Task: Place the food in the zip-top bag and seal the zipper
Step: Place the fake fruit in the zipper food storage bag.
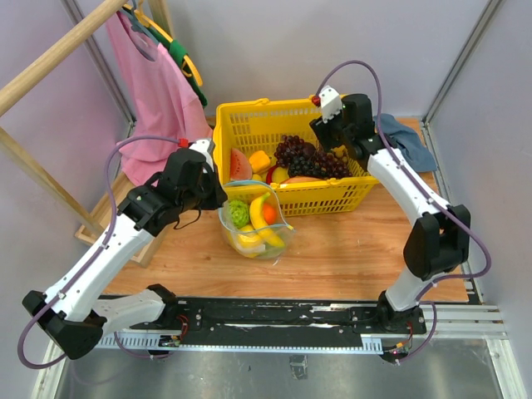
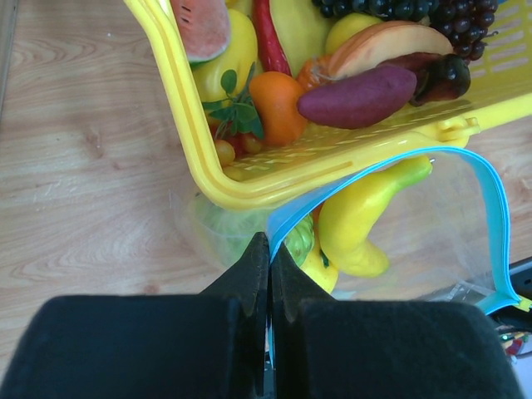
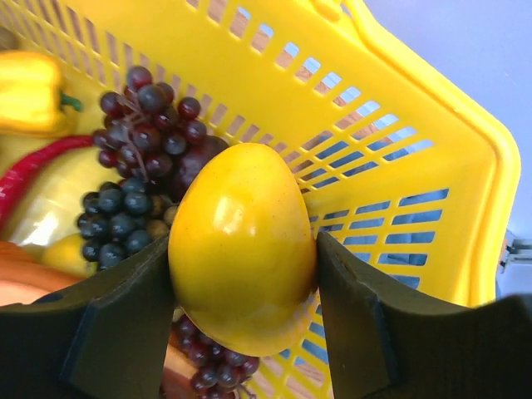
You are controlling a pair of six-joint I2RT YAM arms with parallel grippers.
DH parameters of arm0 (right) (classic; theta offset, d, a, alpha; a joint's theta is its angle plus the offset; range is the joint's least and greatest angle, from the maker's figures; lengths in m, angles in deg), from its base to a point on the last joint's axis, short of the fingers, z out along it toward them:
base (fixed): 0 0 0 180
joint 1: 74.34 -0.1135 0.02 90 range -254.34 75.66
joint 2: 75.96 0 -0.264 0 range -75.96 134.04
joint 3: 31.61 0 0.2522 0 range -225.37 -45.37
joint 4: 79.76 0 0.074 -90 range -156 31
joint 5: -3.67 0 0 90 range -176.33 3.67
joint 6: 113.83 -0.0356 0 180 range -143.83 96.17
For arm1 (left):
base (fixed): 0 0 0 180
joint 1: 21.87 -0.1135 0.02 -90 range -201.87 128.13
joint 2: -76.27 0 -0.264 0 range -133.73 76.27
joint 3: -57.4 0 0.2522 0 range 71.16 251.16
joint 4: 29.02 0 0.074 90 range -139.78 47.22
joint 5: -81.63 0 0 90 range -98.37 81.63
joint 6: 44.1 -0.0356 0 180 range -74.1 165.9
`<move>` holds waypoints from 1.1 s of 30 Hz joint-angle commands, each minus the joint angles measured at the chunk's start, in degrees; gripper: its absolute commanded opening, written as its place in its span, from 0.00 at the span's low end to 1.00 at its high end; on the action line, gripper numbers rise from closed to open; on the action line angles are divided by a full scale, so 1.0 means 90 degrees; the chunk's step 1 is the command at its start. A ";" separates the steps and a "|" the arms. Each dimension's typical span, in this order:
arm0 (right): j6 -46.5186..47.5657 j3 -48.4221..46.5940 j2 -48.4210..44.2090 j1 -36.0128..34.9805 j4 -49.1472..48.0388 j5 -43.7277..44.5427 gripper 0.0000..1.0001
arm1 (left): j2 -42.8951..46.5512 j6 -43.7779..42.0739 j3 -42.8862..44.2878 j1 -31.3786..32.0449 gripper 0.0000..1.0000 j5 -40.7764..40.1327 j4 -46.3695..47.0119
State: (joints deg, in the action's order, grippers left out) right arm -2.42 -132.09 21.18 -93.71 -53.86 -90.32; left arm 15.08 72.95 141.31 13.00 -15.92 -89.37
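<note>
Left gripper [image 2: 268, 245] holds the zip-top bag [image 1: 253, 224] open; right gripper [image 3: 243, 258] has a yellow fruit [image 3: 237, 199].
Left jaws are pinched shut on the zipper [image 2: 490, 199] so the mouth gapes, with the bag just near of the basket [image 1: 249, 116]. Right jaws are closed round the fruit over the basket's far-right corner.

Yellow basket [image 1: 249, 109] on wooden table [image 1: 349, 259] — pink garment [image 1: 158, 91] hangs behind.

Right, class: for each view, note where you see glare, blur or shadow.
Right wrist: white glare patches on the gripped yellow fruit, basket mesh sharp. Left wrist: black fingers pinching the zipper look soft, basket contents crisp. Top external: even light, faint shadows on the table.
</note>
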 commanded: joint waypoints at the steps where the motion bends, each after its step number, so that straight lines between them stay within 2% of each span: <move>1: -0.0950 0.0148 -0.0747 -0.0180 -0.0036 -0.0564 0.01 | 0.0207 0.0065 -0.0012 -0.0066 0.00 0.0017 0.0346; 7: -0.1649 0.0574 -0.1745 -0.0520 -0.0359 -0.1147 0.01 | 0.0249 0.0182 -0.0112 -0.0066 0.00 -0.0010 0.0430; 18: -0.2482 0.1391 -0.3244 -0.2031 -0.1067 -0.1827 0.01 | 0.0331 0.0382 -0.0180 -0.0065 0.00 -0.0097 0.0518; 28: -0.2867 0.1886 -0.3484 -0.3239 -0.1349 -0.2339 0.01 | 0.0424 0.0470 -0.0207 -0.0066 0.00 -0.0286 0.0479; 33: -0.2874 0.2318 -0.3330 -0.3379 -0.1344 -0.2315 0.01 | 0.0441 0.0517 -0.0227 -0.0066 0.00 -0.0216 0.0547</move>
State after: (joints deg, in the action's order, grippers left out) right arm -27.03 -113.84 -9.44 -122.93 -64.13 -110.28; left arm 17.64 76.80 139.48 13.00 -17.08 -87.86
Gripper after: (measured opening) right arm 0.613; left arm 0.011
